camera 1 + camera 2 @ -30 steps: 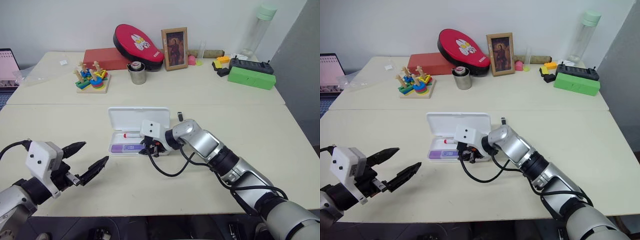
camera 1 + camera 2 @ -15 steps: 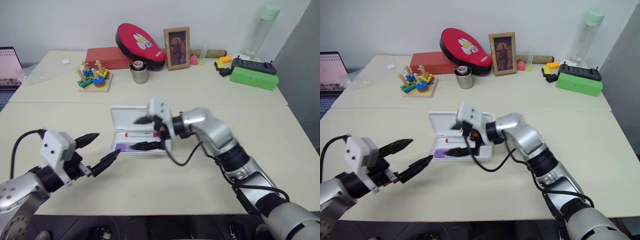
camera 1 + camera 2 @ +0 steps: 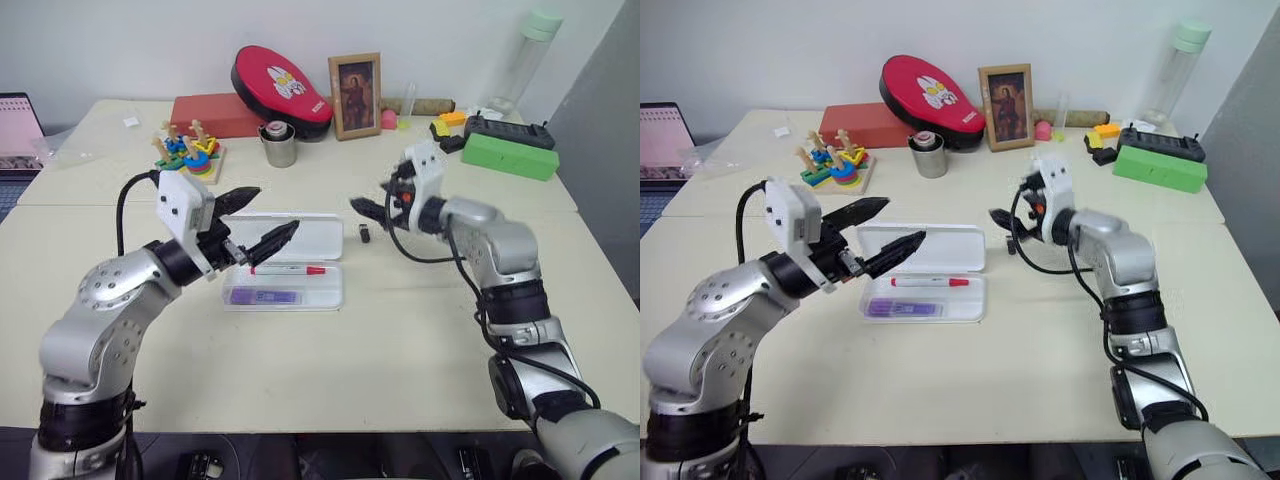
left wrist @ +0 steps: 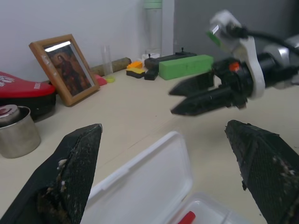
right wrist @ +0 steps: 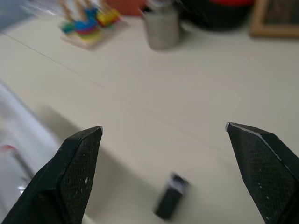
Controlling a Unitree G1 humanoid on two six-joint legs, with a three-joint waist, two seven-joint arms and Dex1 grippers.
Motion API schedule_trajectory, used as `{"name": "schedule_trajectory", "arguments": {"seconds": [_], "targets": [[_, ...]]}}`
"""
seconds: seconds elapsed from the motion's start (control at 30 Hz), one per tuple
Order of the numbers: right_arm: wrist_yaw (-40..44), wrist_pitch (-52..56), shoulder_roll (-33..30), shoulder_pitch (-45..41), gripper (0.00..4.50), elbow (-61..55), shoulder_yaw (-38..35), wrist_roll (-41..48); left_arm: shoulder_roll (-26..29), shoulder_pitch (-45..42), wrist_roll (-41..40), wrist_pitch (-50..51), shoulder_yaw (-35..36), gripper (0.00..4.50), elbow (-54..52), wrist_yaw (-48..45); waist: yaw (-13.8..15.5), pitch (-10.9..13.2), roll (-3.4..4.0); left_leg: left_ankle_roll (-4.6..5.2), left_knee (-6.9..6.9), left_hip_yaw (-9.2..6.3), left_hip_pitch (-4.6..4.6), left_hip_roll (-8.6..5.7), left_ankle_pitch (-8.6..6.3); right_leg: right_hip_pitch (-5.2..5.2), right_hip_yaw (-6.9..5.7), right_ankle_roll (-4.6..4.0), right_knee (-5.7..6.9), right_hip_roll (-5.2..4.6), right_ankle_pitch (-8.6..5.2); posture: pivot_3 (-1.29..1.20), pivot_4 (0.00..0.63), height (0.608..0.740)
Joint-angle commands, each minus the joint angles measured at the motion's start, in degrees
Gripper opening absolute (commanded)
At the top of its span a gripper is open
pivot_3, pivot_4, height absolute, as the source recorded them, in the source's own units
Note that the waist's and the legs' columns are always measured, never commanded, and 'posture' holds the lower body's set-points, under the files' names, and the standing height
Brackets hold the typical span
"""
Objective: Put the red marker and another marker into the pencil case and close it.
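Markers now both lie in the pencil case (image 3: 925, 297); right gripper (image 3: 1012, 214) has let go and withdrawn, jaws apart; left gripper (image 3: 880, 228), jaws apart, nears the lid; closing remains.

Bright, even indoor light with soft shadows; the right wrist view is motion-blurred.
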Motion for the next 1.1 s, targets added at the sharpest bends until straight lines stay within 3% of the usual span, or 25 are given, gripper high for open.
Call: {"name": "schedule_trajectory", "arguments": {"seconds": [0.03, 0.47, 0.57, 0.83, 1.1], "targets": [[-8.45, 2.7, 3.26, 2.21, 4.43, -3.72, -0.64, -2.26, 0.15, -3.12, 0.97, -2.39, -1.79, 4.5, 2.8, -3.38, -0.07, 0.0, 0.0, 0.0, -0.01, 0.0, 0.0, 0.0, 0.0, 0.0, -0.01, -0.01, 0.01, 0.0, -0.01, 0.0, 0.15, 0.74], [-18.4, -0.26, 11.76, 4.5, 4.43, 0.55, 1.72, -6.27, -0.65, -6.17, 3.2, -4.77, -4.36, 4.5, 7.72, -6.74, -0.06, 0.0, 0.01, 0.0, 0.04, -0.03, 0.01, 0.0, 0.0, 0.04, -0.05, 0.0, 0.02, 0.0, -0.01, 0.0, 0.15, 0.74], [-19.49, -1.89, 11.96, 4.29, 3.95, 2.92, 3.4, -8.32, -0.79, -6.25, 3.59, -5.03, -4.33, 4.5, 7.75, -6.72, -0.05, 0.0, 0.01, 0.0, 0.04, -0.03, 0.01, 0.0, 0.0, 0.05, -0.04, 0.0, 0.02, 0.0, -0.01, 0.0, 0.15, 0.74], [-19.11, -3.29, 12.03, 3.98, 1.79, 4.12, 3.86, -9.69, -0.98, -5.74, 3.46, -4.47, -3.6, 4.5, 6.56, -6.17, -0.1, 0.0, 0.01, 0.0, 0.05, -0.03, 0.02, 0.01, 0.01, 0.05, -0.05, 0.0, 0.03, 0.0, -0.01, 0.0, 0.15, 0.74], [-19.58, -5.91, 12.36, 4.11, 0.29, 3.04, 1.65, -8.69, -2.3, -7.27, 3.86, -4.82, -3.97, 4.5, 7.22, -5.06, -0.01, 0.0, 0.01, 0.0, 0.05, -0.04, 0.01, 0.0, 0.01, 0.06, -0.05, 0.0, 0.03, 0.0, -0.01, 0.0, 0.15, 0.74]]}}
